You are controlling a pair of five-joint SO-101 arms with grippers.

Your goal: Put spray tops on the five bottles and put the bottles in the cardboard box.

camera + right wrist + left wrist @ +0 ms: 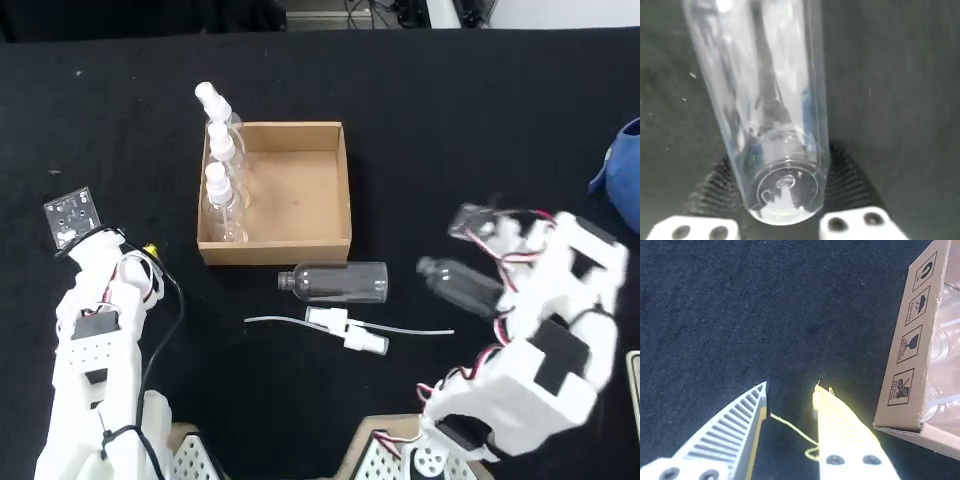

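The box [345,190] sits in the middle of the black bench [450,120]. Three bottles [222,160] stand in a row along its left wall, and each one has a white spray top on. The rest of the box floor is bare.

Just near the box, on the bench, lies a clear bottle [335,282] on its side. It has no top, and its neck points left. A little nearer than that lie two loose spray tops [345,328], side by side, with their thin tubes sticking out left and right.

To the right, the right hand [785,175] is closed around a second bare bottle [462,284]. It grips the bottle by its bottom end, and the neck points left and a bit far.

The left hand [790,386] is open and holds nothing. It is over bare bench, to the left of the box and apart from it.

A blue thing [622,185] shows at the right edge.
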